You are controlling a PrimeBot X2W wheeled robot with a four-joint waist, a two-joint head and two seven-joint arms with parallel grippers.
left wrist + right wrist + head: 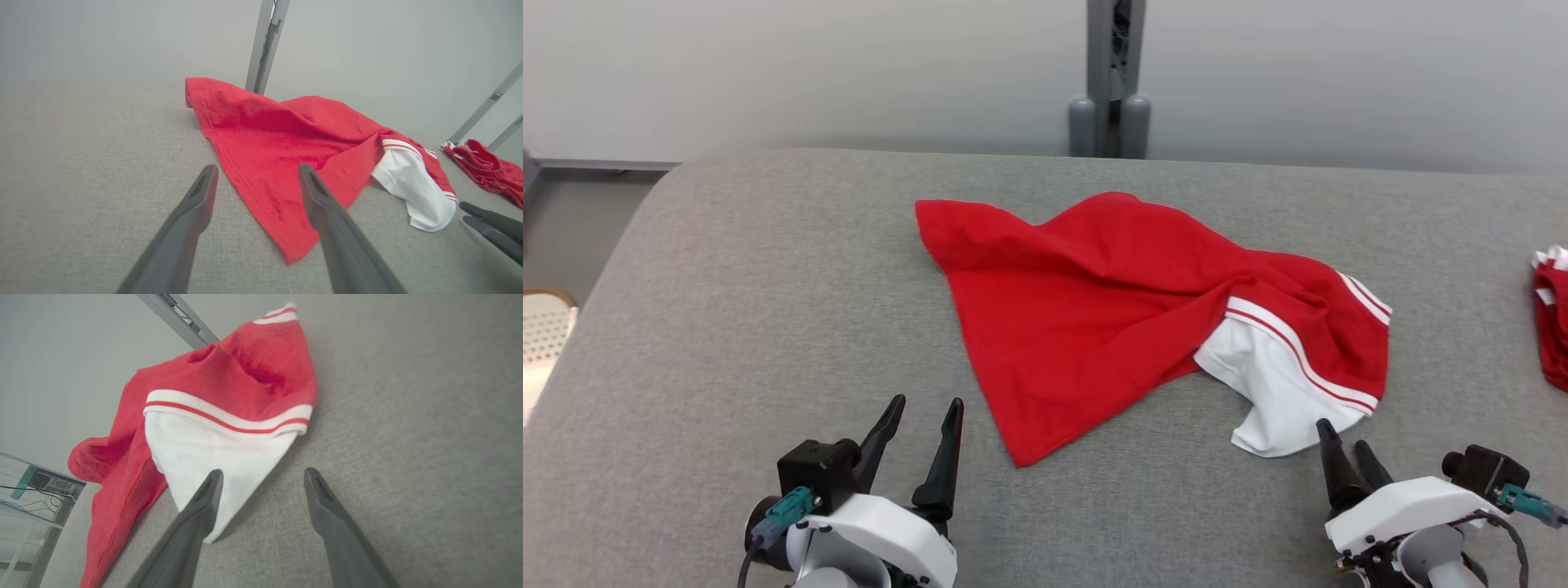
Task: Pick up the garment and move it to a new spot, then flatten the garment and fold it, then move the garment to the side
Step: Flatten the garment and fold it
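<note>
A red garment (1094, 310) with white striped trim and a white sleeve (1266, 384) lies crumpled in the middle of the grey table (768, 286). In the left wrist view the garment (278, 139) spreads just beyond my fingers. My left gripper (929, 403) stands open at the lower left, a short way left of the garment's near corner, holding nothing. Open too, my right gripper (1343, 437) sits at the lower right, its tips just by the white sleeve's (212, 457) near edge. In the right wrist view my right gripper (263, 475) has nothing between its fingers.
A second red and white garment (1553, 318) lies at the table's right edge, also seen as a red heap (486, 167) in the left wrist view. A grey post (1112, 77) rises behind the table. The rounded left table edge drops to the floor (572, 237).
</note>
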